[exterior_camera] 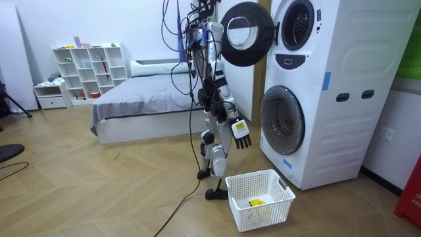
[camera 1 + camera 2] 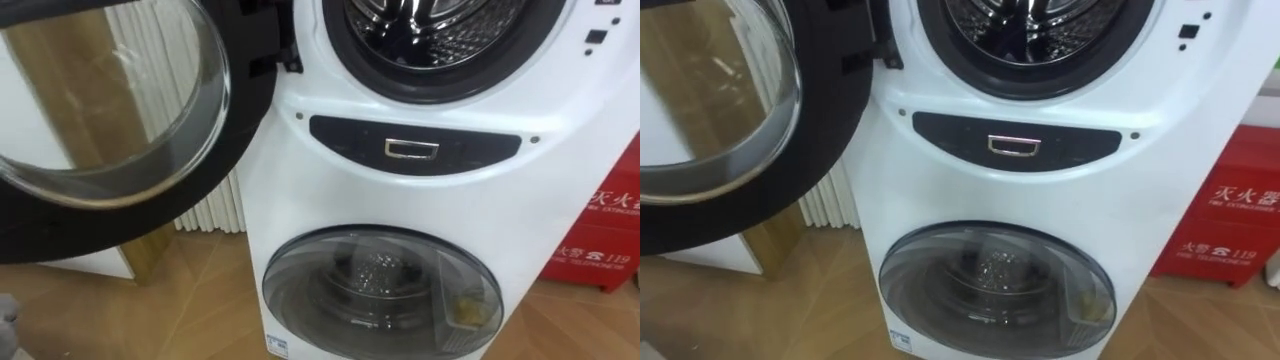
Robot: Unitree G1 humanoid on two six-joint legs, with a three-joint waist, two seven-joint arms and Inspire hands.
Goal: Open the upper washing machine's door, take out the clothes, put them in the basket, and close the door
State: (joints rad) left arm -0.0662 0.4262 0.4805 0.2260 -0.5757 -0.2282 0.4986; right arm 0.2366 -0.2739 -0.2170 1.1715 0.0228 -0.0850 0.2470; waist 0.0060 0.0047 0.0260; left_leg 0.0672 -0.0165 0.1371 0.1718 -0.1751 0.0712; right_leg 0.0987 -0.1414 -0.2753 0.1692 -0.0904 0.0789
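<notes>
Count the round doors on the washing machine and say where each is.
2. The upper door is swung open to the left of its drum; the lower door is shut, below the control panel.

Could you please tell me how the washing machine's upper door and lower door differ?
The upper door is swung open toward the robot's left, baring the upper drum; the lower door is shut. The upper door has a broad black ring, the lower door a thin dark rim. Both are round and glazed.
</notes>
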